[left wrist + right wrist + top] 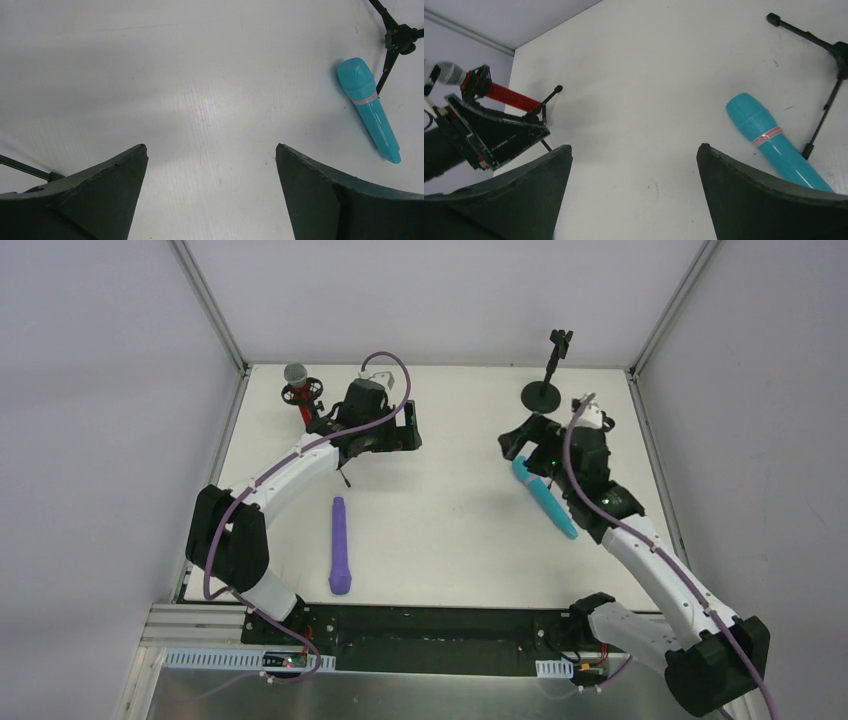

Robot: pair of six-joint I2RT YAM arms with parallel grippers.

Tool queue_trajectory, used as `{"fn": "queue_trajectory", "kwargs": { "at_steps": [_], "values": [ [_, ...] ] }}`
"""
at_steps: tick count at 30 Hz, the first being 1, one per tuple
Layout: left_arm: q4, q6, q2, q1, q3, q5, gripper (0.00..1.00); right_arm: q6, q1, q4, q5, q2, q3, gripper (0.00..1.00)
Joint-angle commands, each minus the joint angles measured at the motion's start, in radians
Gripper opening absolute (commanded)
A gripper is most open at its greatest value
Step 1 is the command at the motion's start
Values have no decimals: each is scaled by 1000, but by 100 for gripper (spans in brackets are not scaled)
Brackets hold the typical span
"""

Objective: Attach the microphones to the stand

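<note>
cyan microphone (774, 145), lying flat beside right gripper (634, 150); it and left gripper (211, 149) open-jawed, empty; best taken mid-body, tail left free for the far-right stand (541, 395).

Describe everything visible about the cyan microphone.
The cyan microphone is one colour except for its band, glossy plastic by its look, with a ribbed rounded head, a thin pink band below it and a smooth handle. It lies flat on the white table, right of centre, head toward the far edge, partly under the right arm. The open right gripper hangs near it, not holding it. A thin black tripod leg ends close by its side; whether they touch cannot be told.
</note>
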Motion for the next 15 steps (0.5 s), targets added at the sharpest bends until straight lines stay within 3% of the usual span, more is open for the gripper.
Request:
{"fn": "queue_trajectory", "kwargs": {
  "at_steps": [1,7,12,15],
  "values": [
    [1,-10,-52,3,31,-32,99,104,-199,-191,-262,21,108,99],
    [1,1,-36,3,37,-39,99,230,-497,-133,-505,55,64,99],
    [1,-11,-19,3,42,9,99,455,-735,154,-698,83,-90,99],
    [1,-19,-9,3,49,30,99,534,-815,297,-756,122,-140,98]
  ]
}}
